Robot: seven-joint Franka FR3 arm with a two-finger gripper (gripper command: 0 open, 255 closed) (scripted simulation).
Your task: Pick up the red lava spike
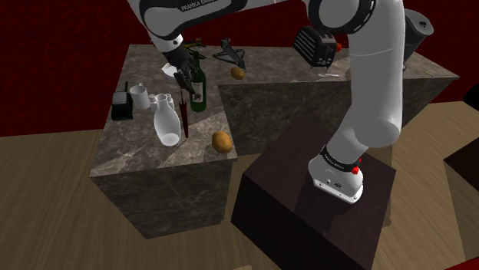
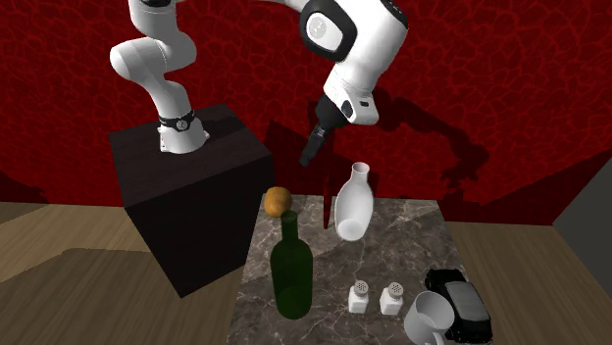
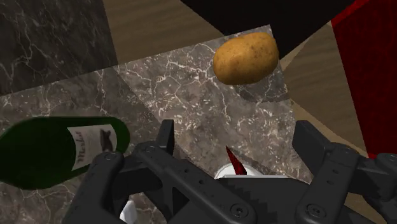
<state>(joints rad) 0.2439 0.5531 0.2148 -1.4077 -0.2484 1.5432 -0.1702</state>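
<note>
The red lava spike (image 1: pixel 184 115) is a thin dark red rod standing upright on the marble counter (image 1: pixel 130 157), between a white vase (image 1: pixel 166 123) and a potato (image 1: pixel 222 141). My gripper (image 1: pixel 183 86) is right above it, tilted, at the spike's upper end. In the wrist view the spike's pointed end (image 3: pixel 235 163) lies midway between the fingers (image 3: pixel 167 137), which stand apart and do not touch it; the gripper (image 3: pixel 236 132) is open. The rest of the spike is hidden behind the hand. From the second exterior view the gripper (image 2: pixel 307 162) hangs above the counter's far edge.
A green wine bottle (image 1: pixel 198 86) stands close behind the gripper, with the vase (image 2: pixel 351 204) and potato (image 2: pixel 278 201) on either side. Two shakers (image 2: pixel 376 297), a white mug (image 2: pixel 429 319) and a black box (image 2: pixel 463 306) sit further along. A toaster (image 1: pixel 315 46) is on the adjoining counter.
</note>
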